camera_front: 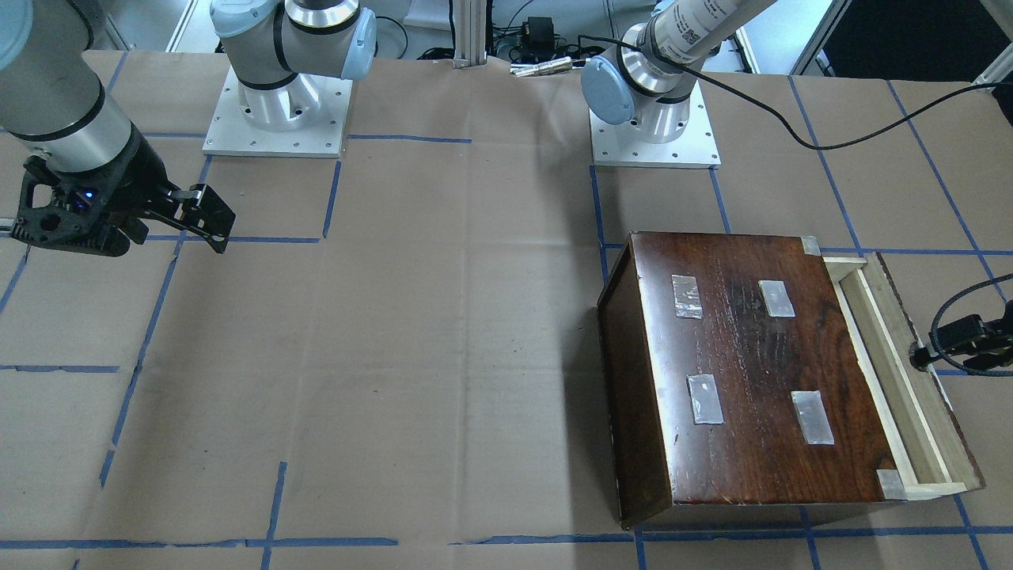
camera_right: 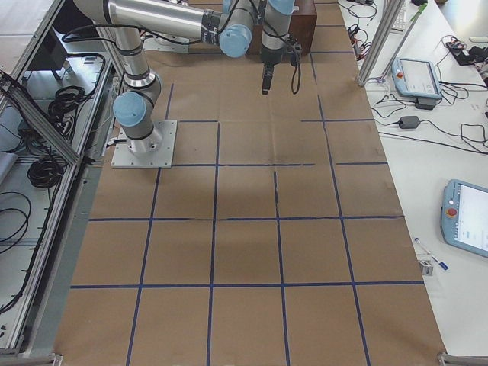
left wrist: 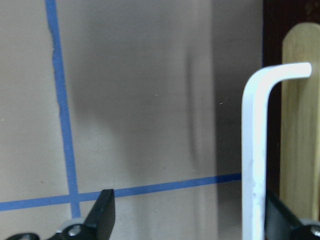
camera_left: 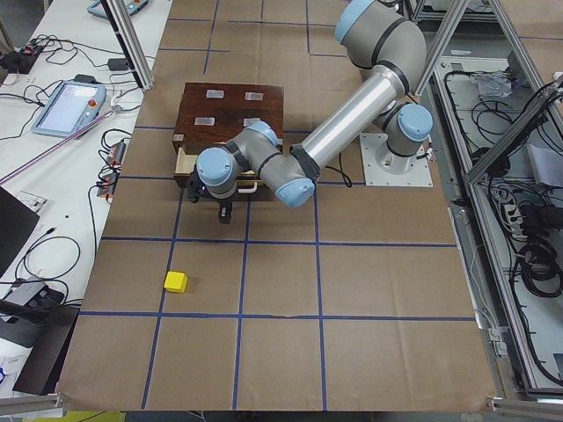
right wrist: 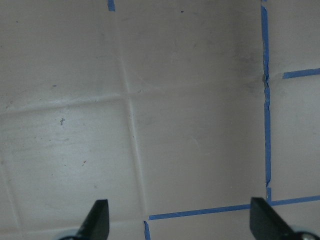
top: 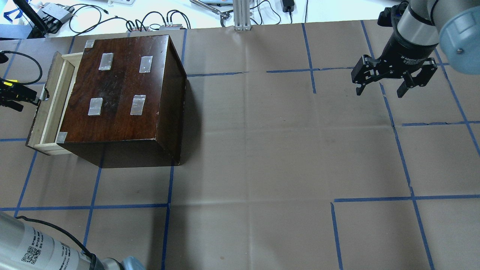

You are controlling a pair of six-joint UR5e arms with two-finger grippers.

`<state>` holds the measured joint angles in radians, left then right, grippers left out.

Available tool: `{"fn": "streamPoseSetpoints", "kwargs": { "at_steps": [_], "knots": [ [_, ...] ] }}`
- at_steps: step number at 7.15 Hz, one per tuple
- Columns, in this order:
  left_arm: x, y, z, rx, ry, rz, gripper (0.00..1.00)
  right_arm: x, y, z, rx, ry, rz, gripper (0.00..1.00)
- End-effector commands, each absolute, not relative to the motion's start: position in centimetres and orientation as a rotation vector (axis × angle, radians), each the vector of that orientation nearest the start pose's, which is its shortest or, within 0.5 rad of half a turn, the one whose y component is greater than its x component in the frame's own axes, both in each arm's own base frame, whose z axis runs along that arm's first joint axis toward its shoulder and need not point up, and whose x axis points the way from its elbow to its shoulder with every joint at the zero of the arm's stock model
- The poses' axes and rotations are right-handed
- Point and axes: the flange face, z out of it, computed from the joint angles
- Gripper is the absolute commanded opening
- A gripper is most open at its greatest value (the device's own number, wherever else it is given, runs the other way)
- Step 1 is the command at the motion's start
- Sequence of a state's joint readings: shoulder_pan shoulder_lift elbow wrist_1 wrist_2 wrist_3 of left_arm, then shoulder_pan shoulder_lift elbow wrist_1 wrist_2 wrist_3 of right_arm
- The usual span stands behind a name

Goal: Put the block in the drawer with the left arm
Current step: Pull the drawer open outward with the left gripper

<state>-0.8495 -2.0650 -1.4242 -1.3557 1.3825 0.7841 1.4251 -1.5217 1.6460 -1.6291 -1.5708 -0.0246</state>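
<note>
My left hand [left wrist: 190, 210] sits at the drawer [top: 50, 108] front with fingers spread, the white handle [left wrist: 252, 150] inside the gap but unpinched. I judge it is placed to pull the tray wider, since only a narrow strip shows beyond the cabinet [top: 123, 86]. The block [camera_left: 175, 281] lies near the worktop's [top: 262, 150] left-end edge, well apart from the cabinet. The right hand [top: 380, 92], also released, hangs over the right end — out of the way

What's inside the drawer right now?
The pulled-out strip of the drawer shows only bare pale wood, no block; that sits out on the table. The rest is hidden under the cabinet.
</note>
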Motion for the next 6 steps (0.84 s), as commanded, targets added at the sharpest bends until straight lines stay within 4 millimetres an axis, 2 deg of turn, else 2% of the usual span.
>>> {"fn": "streamPoseSetpoints", "kwargs": {
  "at_steps": [1, 4, 6],
  "knots": [
    [32.5, -59.4, 29.6, 0.087, 3.356, -0.073, 0.99, 5.9, -51.7, 43.2, 0.190, 3.129, 0.103, 1.00],
    [33.4, -59.4, 29.7, 0.162, 3.294, -0.042, 0.99, 5.9, -51.7, 43.2, 0.190, 3.129, 0.103, 1.00],
    [36.3, -58.2, 29.7, 0.168, 3.286, -0.051, 0.99, 5.9, -51.7, 43.3, 0.190, 3.129, 0.101, 1.00]
  ]
}}
